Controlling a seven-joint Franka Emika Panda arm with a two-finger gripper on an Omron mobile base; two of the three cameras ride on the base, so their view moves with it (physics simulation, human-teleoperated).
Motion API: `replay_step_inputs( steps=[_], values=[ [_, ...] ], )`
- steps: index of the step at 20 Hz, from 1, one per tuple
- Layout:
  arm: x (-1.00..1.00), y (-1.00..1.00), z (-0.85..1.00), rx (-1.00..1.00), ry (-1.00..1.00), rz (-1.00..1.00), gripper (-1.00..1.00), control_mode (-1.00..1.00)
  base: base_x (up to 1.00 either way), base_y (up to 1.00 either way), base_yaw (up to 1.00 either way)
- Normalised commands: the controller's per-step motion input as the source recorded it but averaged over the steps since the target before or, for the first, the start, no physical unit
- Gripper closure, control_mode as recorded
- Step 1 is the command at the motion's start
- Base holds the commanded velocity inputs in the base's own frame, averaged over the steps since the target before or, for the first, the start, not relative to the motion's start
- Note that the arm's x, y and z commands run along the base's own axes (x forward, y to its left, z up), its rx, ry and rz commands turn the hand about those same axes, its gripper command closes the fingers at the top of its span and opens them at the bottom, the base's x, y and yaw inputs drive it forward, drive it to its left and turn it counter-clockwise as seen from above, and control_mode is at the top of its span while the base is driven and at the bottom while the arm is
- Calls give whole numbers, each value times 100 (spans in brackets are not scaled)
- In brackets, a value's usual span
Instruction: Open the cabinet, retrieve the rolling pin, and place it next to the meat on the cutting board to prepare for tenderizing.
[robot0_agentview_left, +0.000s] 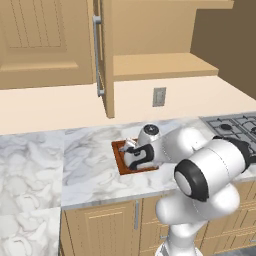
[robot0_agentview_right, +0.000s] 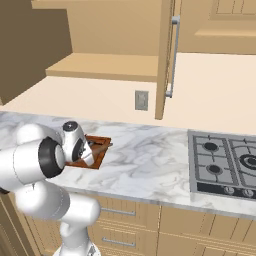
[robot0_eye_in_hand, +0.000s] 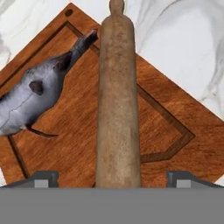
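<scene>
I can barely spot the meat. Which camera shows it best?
The hand view: the meat lies large and grey on the cutting board, left of the rolling pin. In both base views the arm covers most of the board, so the meat cannot be made out.

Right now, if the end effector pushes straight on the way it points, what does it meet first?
The rolling pin lies straight ahead between the end effector fingertips, over the cutting board. It would probably meet the pin first, then the board; depth is unclear.
</scene>
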Motion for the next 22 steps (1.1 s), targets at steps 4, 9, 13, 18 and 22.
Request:
replay_step_inputs(
  steps=[4,9,13,18,22],
  values=[
    [-1,0,29,0,0,0,-100,-100,0,0,0],
    [-1,0,35,0,0,0,-100,-100,0,0,0],
    [-1,-3,47,0,0,0,-100,-100,0,0,0],
    [-19,-4,41,0,0,0,-100,-100,0,0,0],
    [-59,-1,32,0,-4,0,-100,-100,0,0,0]
  ],
)
